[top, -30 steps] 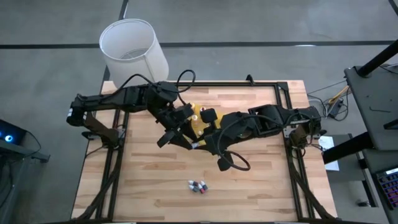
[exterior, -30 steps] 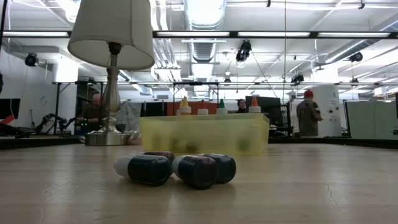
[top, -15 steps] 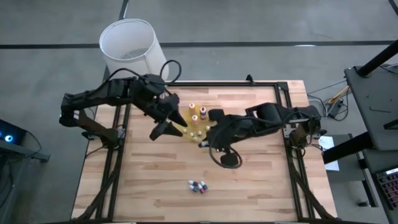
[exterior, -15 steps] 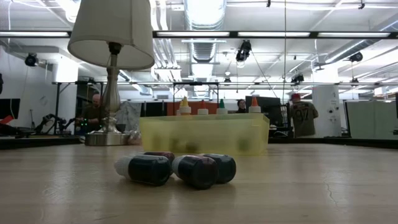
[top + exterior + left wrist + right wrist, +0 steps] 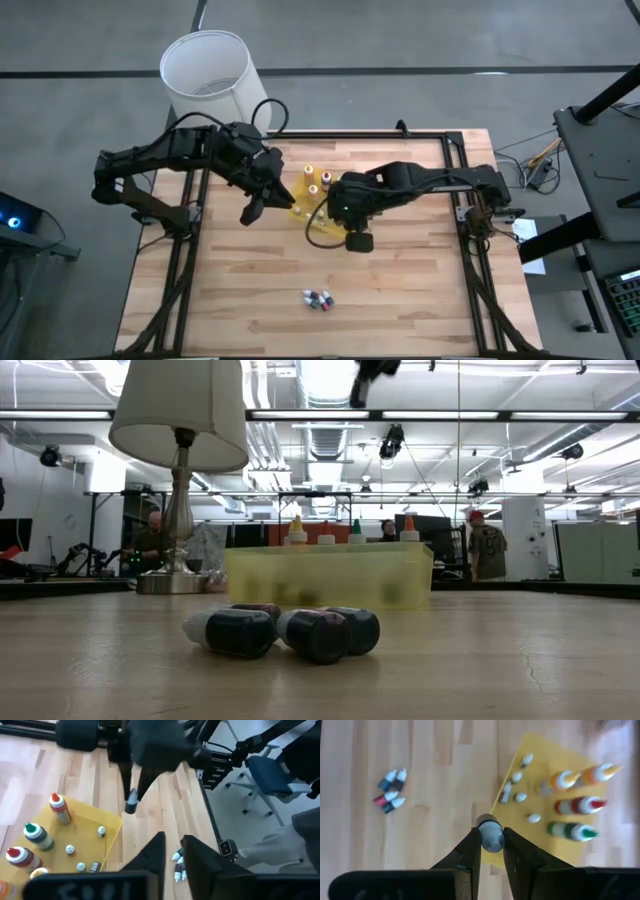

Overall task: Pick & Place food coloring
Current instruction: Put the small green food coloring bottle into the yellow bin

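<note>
Food coloring bottles (image 5: 575, 806) in orange, red and green stand in a yellow tray (image 5: 300, 208) mid-table, among tiny vials (image 5: 520, 797). Four more vials (image 5: 318, 299) lie on their sides on the wood near the front edge (image 5: 280, 630). My right gripper (image 5: 491, 842) hangs over the tray's near right corner (image 5: 350, 232), shut on one small vial; its tip shows at the top of the low view (image 5: 372, 372). My left gripper (image 5: 174, 854) hovers left of the tray (image 5: 252, 212), fingers nearly together with nothing between them. My right gripper pinches a small vial (image 5: 490, 836) between its two fingers, at their free ends. The fingers come steeply from above. In the left wrist view the vial (image 5: 131, 806) sticks out below the fingertips, lifted clear of tray and table.
A lamp with a white shade (image 5: 205, 75) stands at the table's far left corner (image 5: 178, 420). Bare wood lies around the four loose vials and to the tray's right. People stand in the room behind (image 5: 487, 545).
My left gripper has drawn back from over the tray toward the table's left edge and has shut its fingers on nothing. My right gripper has come down with its vial, tipping to point more steeply down, and now shows at the top of the low view.
</note>
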{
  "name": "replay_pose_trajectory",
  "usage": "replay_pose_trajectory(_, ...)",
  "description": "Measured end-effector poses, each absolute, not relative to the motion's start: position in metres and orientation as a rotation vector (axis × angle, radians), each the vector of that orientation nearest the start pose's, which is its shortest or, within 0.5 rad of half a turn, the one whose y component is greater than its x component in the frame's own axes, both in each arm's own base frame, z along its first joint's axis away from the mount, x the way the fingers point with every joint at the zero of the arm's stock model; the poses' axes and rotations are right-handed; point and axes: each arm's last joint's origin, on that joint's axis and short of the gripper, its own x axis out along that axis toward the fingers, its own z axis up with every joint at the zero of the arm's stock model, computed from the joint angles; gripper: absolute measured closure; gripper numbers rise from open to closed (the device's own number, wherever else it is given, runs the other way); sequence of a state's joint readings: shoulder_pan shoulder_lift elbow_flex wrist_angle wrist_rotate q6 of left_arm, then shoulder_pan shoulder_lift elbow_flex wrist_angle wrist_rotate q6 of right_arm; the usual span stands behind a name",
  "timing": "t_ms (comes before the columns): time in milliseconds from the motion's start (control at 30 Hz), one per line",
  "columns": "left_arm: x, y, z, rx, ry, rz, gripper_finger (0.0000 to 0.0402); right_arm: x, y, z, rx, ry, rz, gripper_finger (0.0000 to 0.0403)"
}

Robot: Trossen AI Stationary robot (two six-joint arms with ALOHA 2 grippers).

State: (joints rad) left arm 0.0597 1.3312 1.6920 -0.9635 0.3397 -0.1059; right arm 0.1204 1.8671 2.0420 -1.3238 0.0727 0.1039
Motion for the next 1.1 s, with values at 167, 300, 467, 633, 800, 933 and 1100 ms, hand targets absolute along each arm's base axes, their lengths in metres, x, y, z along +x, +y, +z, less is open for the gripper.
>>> replay_pose_trajectory(167, 0.241, 0.005, 0.451, -0.212, 0.597, -0.244, 0.0399, 0.374, 0.027, 0.337, 0.021, 1.186, -0.038, 0.0342)
replay_pose_trajectory(300, 0.236, 0.004, 0.454, -0.191, 0.580, -0.250, 0.0401, 0.377, 0.013, 0.308, 0.079, 1.229, -0.096, 0.0343)
replay_pose_trajectory(467, 0.230, 0.004, 0.457, -0.167, 0.565, -0.257, 0.0401, 0.374, -0.004, 0.273, 0.135, 1.301, -0.167, 0.0343)
replay_pose_trajectory(633, 0.229, 0.004, 0.458, -0.159, 0.561, -0.260, 0.0401, 0.372, -0.022, 0.244, 0.209, 1.312, -0.242, 0.0343)
replay_pose_trajectory(800, 0.230, 0.004, 0.454, -0.161, 0.573, -0.260, 0.0401, 0.367, -0.035, 0.227, 0.267, 1.318, -0.302, 0.0343)
replay_pose_trajectory(933, 0.231, 0.004, 0.454, -0.164, 0.576, -0.259, 0.0401, 0.365, -0.041, 0.218, 0.296, 1.317, -0.331, 0.0343)
replay_pose_trajectory(1100, 0.231, 0.004, 0.454, -0.163, 0.576, -0.259, 0.0401, 0.363, -0.045, 0.209, 0.312, 1.316, -0.347, 0.0343)
